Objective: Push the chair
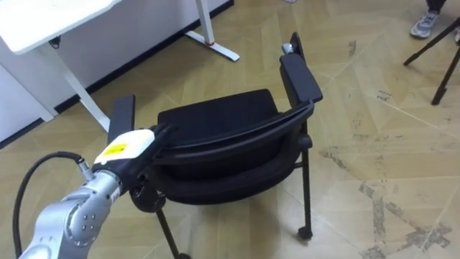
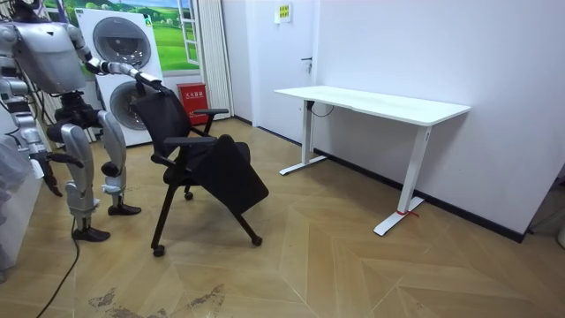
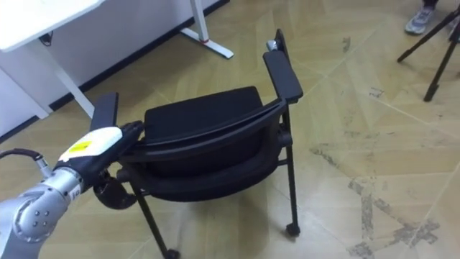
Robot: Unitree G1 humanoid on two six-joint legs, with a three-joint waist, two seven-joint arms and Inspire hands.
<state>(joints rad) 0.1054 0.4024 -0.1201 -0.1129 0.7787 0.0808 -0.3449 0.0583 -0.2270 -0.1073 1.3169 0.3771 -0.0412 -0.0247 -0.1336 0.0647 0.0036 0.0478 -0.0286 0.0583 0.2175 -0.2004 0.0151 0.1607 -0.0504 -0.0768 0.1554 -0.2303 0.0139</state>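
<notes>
On the wood floor (image 2: 353, 265), between the robot and the white desk (image 2: 380, 102), we see the black chair (image 1: 215, 115) on its castors, well apart from the desk. The robot stands just behind it, with washing machines (image 2: 124, 44) at its back. Its left hand (image 1: 133, 147) lies against the top edge of the backrest (image 1: 244, 133) near one armrest; we cannot tell whether it grasps the edge or only presses it. The right hand (image 2: 48, 177) hangs beside its body.
</notes>
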